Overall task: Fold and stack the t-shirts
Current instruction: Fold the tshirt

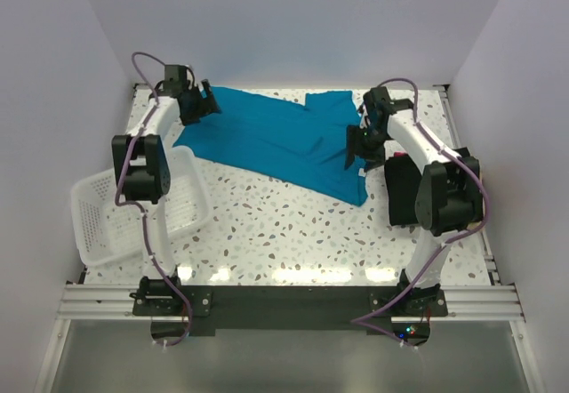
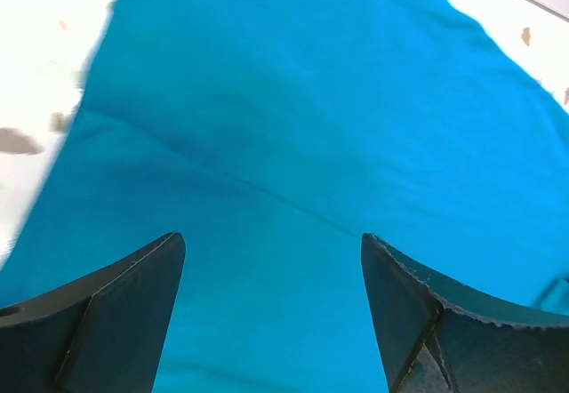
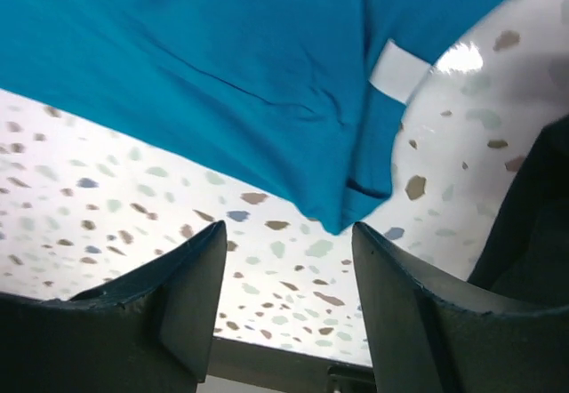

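Note:
The teal-blue t-shirt (image 1: 276, 135) lies spread flat across the back of the table. It fills the left wrist view (image 2: 293, 126), and its near corner with a white label shows in the right wrist view (image 3: 222, 73). The black t-shirt (image 1: 402, 193) lies folded at the right, under the right arm; its edge shows in the right wrist view (image 3: 533, 224). My left gripper (image 1: 206, 105) is open over the shirt's far left end. My right gripper (image 1: 357, 151) is open above the shirt's right edge, holding nothing.
A white mesh basket (image 1: 133, 206) sits tilted at the left edge, beside the left arm. The speckled table (image 1: 284, 233) runs to walls at the back and sides.

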